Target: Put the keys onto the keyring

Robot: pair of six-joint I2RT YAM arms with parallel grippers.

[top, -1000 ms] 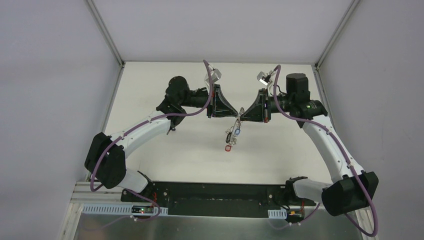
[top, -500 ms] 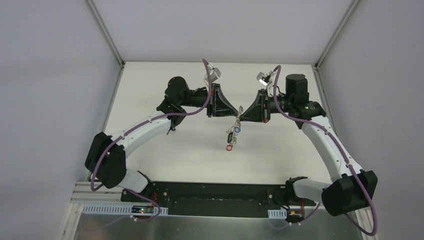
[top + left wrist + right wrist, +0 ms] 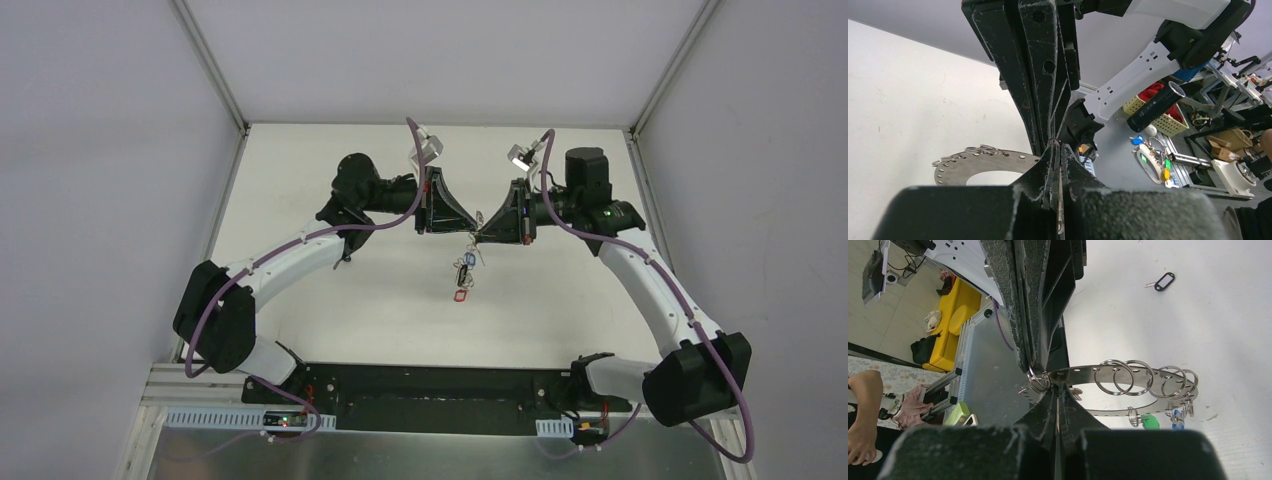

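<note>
Clamping shut tip to tip, left end effector [image 3: 1057, 161] and right end effector [image 3: 1055, 391] pinch the flat grey perforated metal keyring [image 3: 1083, 372] aloft over the white bench [image 3: 350, 300], mid-scene — threading seems underway; next calls for easing a small steel split ring [image 3: 1037, 383] through.

We are in a robotics lab. Two robot arms [image 3: 290, 260] stand on a black base plate [image 3: 430, 390] at the edge of a white table [image 3: 300, 310], boxed in by plain grey panels [image 3: 100, 150]. Beyond the left gripper [image 3: 1057, 145], off to its right, we see a cluttered bench [image 3: 1118, 160] with a yellow basket [image 3: 1175, 126], cables and fixtures. To the left of the right gripper [image 3: 1050, 382] we see a yellow couch [image 3: 965, 305] and a person's arm [image 3: 865, 385].
</note>
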